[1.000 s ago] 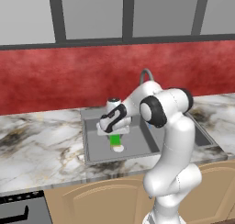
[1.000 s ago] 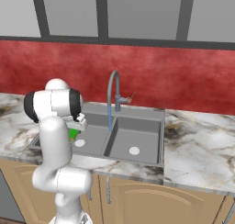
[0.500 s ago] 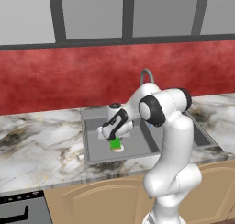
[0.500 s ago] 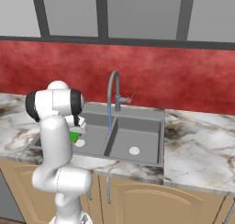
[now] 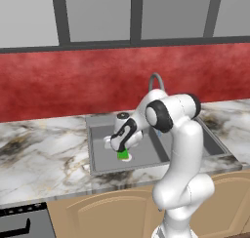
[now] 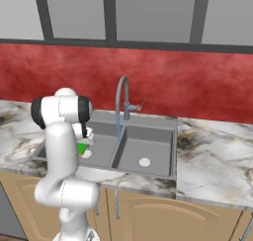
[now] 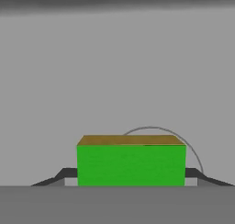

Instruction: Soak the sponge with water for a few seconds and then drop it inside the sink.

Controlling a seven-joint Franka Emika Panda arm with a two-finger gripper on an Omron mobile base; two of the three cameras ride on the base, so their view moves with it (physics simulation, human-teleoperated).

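Down in the larger left basin of the sink (image 5: 97, 154), my gripper (image 5: 123, 154) clamps the sponge (image 5: 124, 155) between its two fingers (image 7: 69, 173), one dark tip pressed to each end of the green block. Seen along my hand, the sponge (image 7: 131, 165) fills the gap between the tips, its bright green face toward me and its yellow-tan layer showing along the top; just beyond it, the curved rim of the white drain (image 7: 183, 142) arcs out from behind the block on the grey basin floor. From my right, the sponge (image 6: 81, 148) shows as a green patch beside my forearm, well apart from the thin pale-blue water (image 6: 118, 129) falling from the arched faucet (image 6: 121, 94) at the basin divider
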